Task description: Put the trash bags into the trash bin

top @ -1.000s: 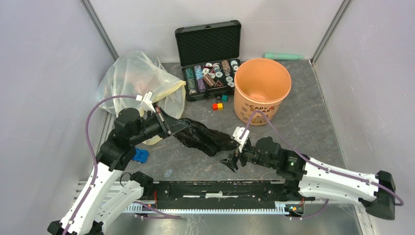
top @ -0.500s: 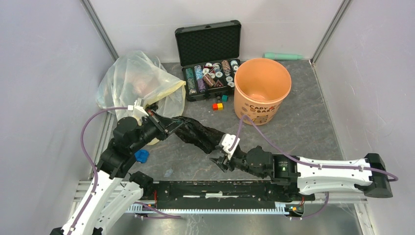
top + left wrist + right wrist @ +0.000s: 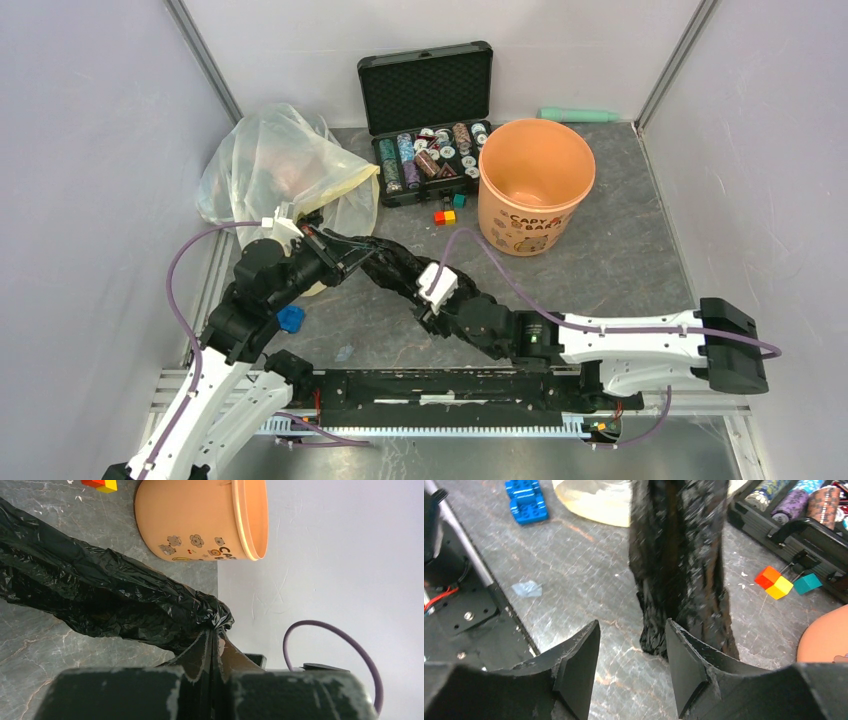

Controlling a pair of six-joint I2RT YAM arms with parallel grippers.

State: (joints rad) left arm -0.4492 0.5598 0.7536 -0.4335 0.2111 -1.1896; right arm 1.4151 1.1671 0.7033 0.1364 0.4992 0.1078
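Pinching the gathered end of the black trash bag in the tightly pressed left hand, left of centre in the overhead frame, seemingly anchoring that end. Holding the right hand spread wide, with the bag's free end at the mouth of the gap, probably lining up a second grip. Sloping down from the raised left hand towards the right hand, well apart from the orange trash bin at upper right, not yet going in.

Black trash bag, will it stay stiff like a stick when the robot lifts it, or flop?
Probably floppy: the black trash bag is crinkled, bunched where the left tool pinches it, and sags to the table. Likely light, being thin film. Its glossy skin might slip from a loose pinch.
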